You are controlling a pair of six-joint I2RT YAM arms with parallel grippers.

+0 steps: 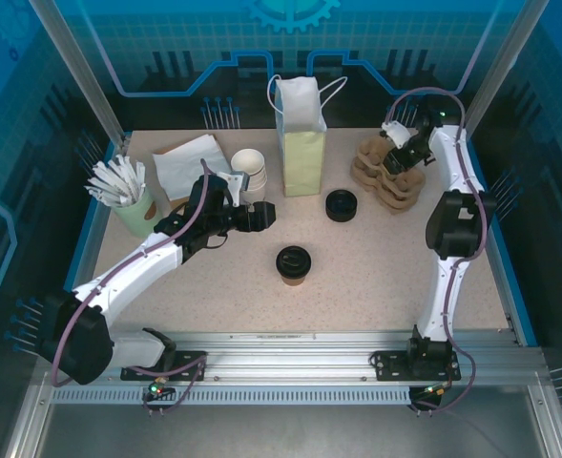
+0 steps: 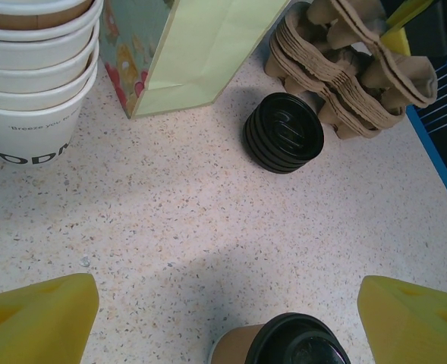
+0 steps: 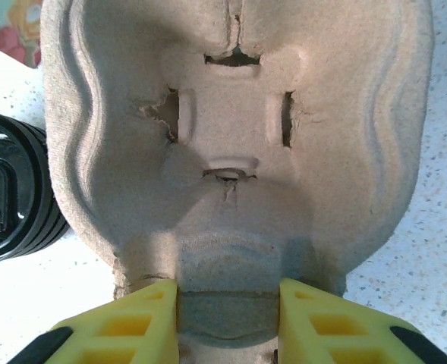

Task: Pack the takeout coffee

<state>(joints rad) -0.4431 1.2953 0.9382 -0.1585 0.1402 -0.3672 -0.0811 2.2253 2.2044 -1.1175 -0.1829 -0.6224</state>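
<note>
- Task item: one takeout coffee (image 1: 293, 264), a small brown paper cup with a round black plastic lid, stands upright near the middle of the speckled tabletop (image 1: 376, 277), slightly toward the near edge. It touches nothing around it.
- Left gripper (image 1: 261, 217): spread wide, holding nothing. In the left wrist view the coffee (image 2: 284, 345) lies between and below its yellow fingers (image 2: 41, 322), apart from both.
- Right gripper (image 1: 400, 143): at the far right corner, narrowed onto the near rim of the top carrier (image 3: 231, 114), which fills the gap between the fingers. Whether that carrier is lifted off the rest cannot be told.
- Risk: the nested carriers may cling, so a pull could drag the whole stack or tear the thin pulp rim.
- Risk: a descent from the side, or a hard squeeze, could tip the coffee or pop its lid. The white cups sit close to the left arm and could be knocked.
- Risk: the bag is light and unsupported, so a nudge during loading could topple it.
- Count:
  - One pale green paper bag with white handles (image 1: 300, 134), at the far edge.
  - One stack of brown moulded-pulp cup carriers (image 1: 387, 176), several deep.
  - One stack of loose black lids (image 1: 340, 205).
  - One stack of lidless white paper cups (image 2: 33, 76), at least five rims showing.
  - One green holder of white stirrers (image 1: 128, 196).
  - One pile of white napkins (image 1: 190, 162).
</note>
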